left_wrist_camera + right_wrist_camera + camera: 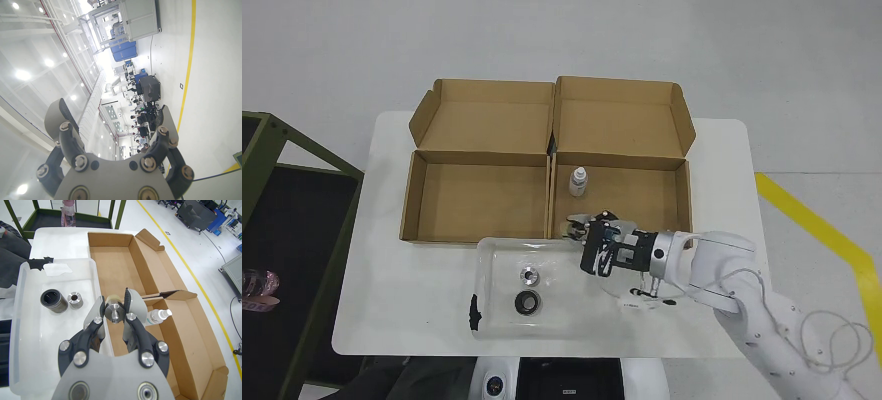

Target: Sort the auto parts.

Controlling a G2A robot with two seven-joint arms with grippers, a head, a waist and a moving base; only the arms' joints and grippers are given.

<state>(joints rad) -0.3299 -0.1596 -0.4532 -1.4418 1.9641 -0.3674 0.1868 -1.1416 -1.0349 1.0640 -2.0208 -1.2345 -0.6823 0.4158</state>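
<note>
You have the right gripper (114, 300) clamped on a threaded steel part (112, 312), held above the edge where the clear bin (17, 313) meets the cardboard box (189, 321). A black bearing (53, 301) and a steel bushing (75, 300) stand side by side in the bin, near that hand, to its left. A spray bottle (157, 316) stands in the box just beside the fingers. Your left gripper (113, 106) is spread wide, holding nothing.

Industrial lab hall, yellow floor line (820, 224)
</note>
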